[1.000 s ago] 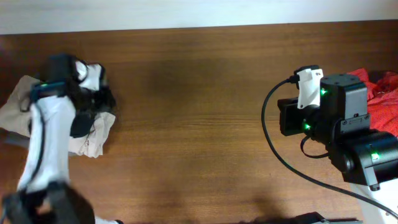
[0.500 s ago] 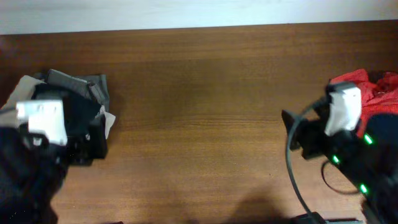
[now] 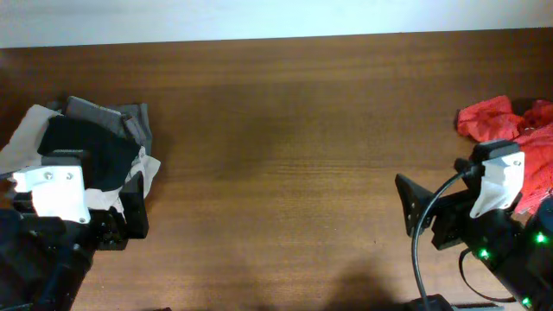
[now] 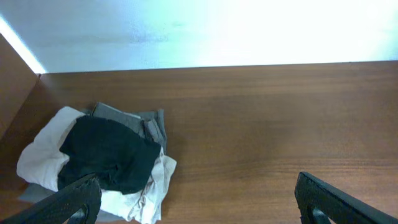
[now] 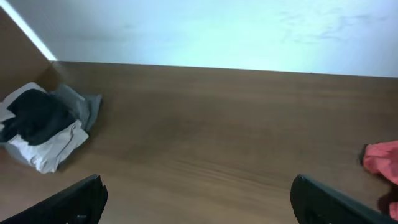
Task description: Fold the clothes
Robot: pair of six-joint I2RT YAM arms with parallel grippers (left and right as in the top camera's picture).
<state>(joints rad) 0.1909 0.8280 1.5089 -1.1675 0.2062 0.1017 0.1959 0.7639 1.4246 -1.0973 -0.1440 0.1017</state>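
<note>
The clothes, a crumpled black T-shirt [image 3: 91, 154], lie on top of a pile of garments at the table's left end, also seen in the left wrist view [image 4: 109, 152] and small in the right wrist view [image 5: 34, 115]. My left gripper [image 4: 196, 202] is open wide and empty, drawn back to the near side of the pile, and its left finger [image 4: 78, 199] overlaps the pile's front edge in that view. At the table's right end my right gripper [image 5: 199, 202] is open wide, with only bare wood between its fingers.
Under the black shirt lie a whitish-beige garment [image 3: 26, 138] and a grey one [image 3: 130, 119]. A bright red garment [image 3: 505, 121] is heaped at the far right, behind the right arm [image 3: 497, 186]. A white wall borders the brown table [image 3: 285, 130] at the back.
Both grippers have opened wide. The left arm has pulled back from over the pile toward the front edge, leaving the black shirt uncovered. The right arm has also drawn back toward the front.
</note>
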